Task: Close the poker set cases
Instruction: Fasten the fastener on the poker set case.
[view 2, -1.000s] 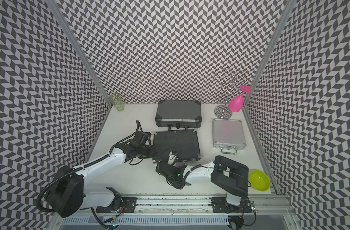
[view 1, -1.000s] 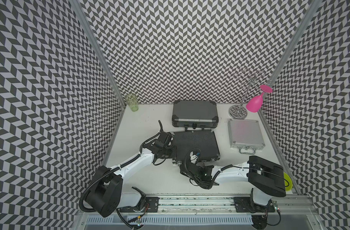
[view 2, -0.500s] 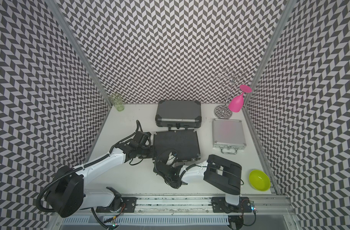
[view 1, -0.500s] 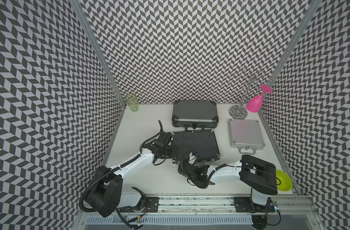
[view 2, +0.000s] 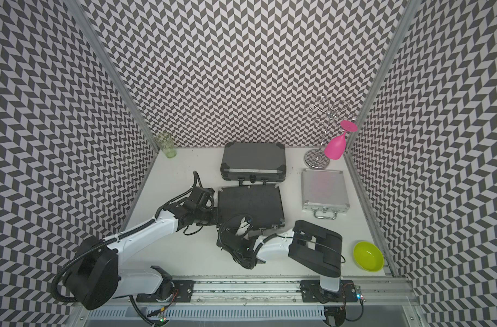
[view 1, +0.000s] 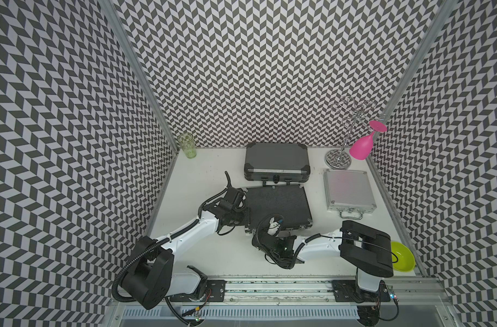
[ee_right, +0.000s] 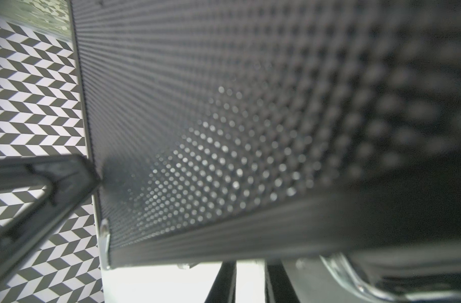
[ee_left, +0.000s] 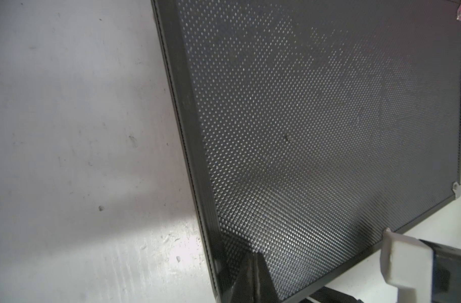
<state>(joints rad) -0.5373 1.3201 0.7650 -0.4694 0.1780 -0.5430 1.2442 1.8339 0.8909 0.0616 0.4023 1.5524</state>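
On the desk (view 1: 210,175), dead centre: flat black case (view 1: 278,205), lid down, lying right between the two arms. This is the one in play!
Back of the desk: thick grey case (view 1: 277,161), lid down, just behind the black one.
Right side: silver case (view 1: 349,189), lid down, well apart from both arms.
Left gripper (ee_left: 253,270): fingers pinched together, holding nothing, tip planted on the black lid by its front-left corner. It looks like a hold-down, so the lid can't spring up and the case can't skid.
Right gripper (ee_right: 250,270): fingers a narrow slit apart with bare desk showing between them, nothing held. It sits low at the black case's front wall, just beside the chrome handle (ee_right: 339,272), placed, I'd say, to get at a fastening.
Latch (view 2: 275,226) on the black case: too small to tell whether it is snapped.
Progress: all three lids lie flat; by my reading only the fastening of the black case remains.
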